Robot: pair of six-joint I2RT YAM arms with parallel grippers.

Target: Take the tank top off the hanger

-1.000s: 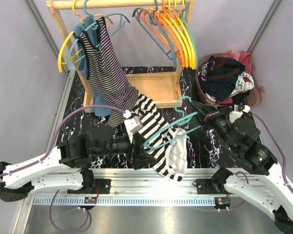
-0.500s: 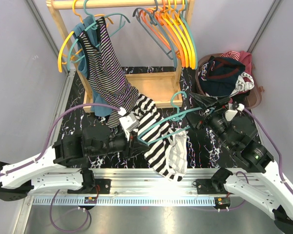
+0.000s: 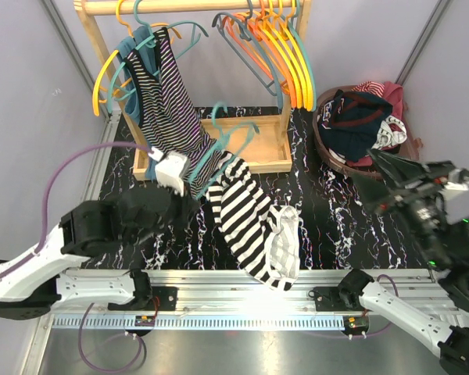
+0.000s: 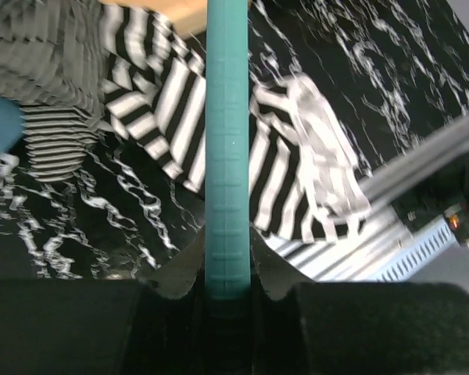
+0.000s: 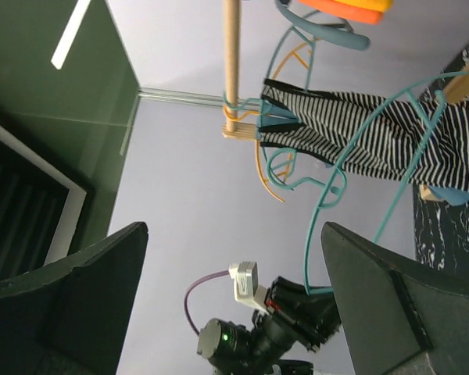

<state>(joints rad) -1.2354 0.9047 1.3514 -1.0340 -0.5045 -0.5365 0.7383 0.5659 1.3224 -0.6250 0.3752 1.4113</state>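
1. Striped tank top (image 3: 246, 220) spread on the black marbled table (image 3: 328, 226), just beyond the front rail, off its hanger.
2. Left gripper (image 4: 227, 295) pinched narrow around the bare teal hanger (image 3: 221, 147), raised above the top's far end.
3. Right gripper (image 5: 233, 258) spread wide, gripping nothing, well apart at the right.
4. Farthest back, wooden rack (image 3: 242, 152) hung with more hangers; clothes basket (image 3: 410, 156) beside it.

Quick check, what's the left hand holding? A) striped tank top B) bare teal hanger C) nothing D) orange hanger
B: the left hand is shut on the bare teal hanger, and the striped tank top lies free of it on the table.
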